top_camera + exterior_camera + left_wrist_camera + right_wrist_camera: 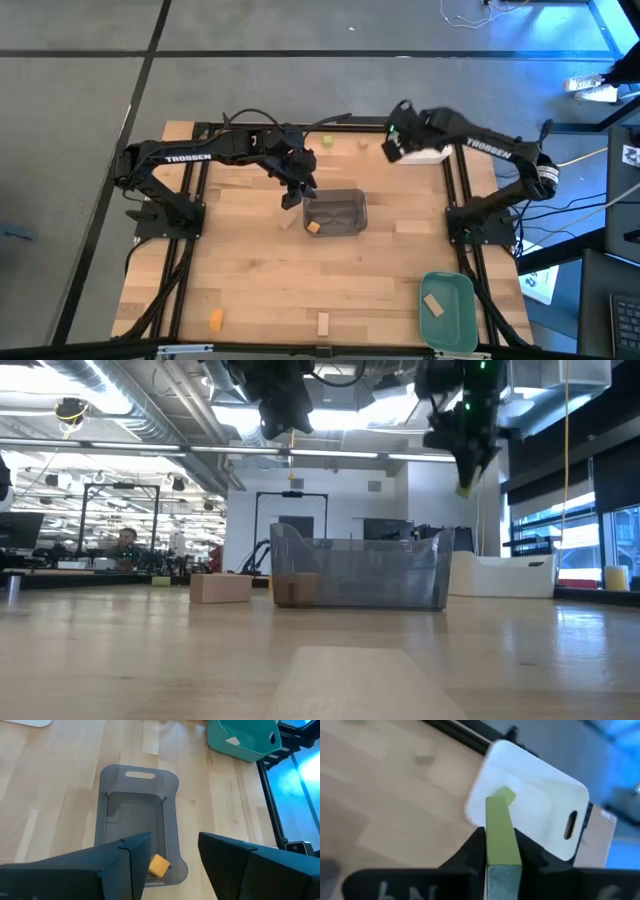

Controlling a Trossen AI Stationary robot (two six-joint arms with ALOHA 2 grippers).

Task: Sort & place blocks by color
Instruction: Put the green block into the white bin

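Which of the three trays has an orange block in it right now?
The grey tray mid-table, under the open left gripper: one orange block inside. The green tray holds tan; the white tray green.

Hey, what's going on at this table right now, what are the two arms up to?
The robot is sorting small blocks by color into trays. The right gripper holds a light green bar above the white tray, where another green block already lies. The left gripper hangs open over the grey tray, with an orange cube inside it. The green tray holds a tan block. A few blocks remain loose on the table.
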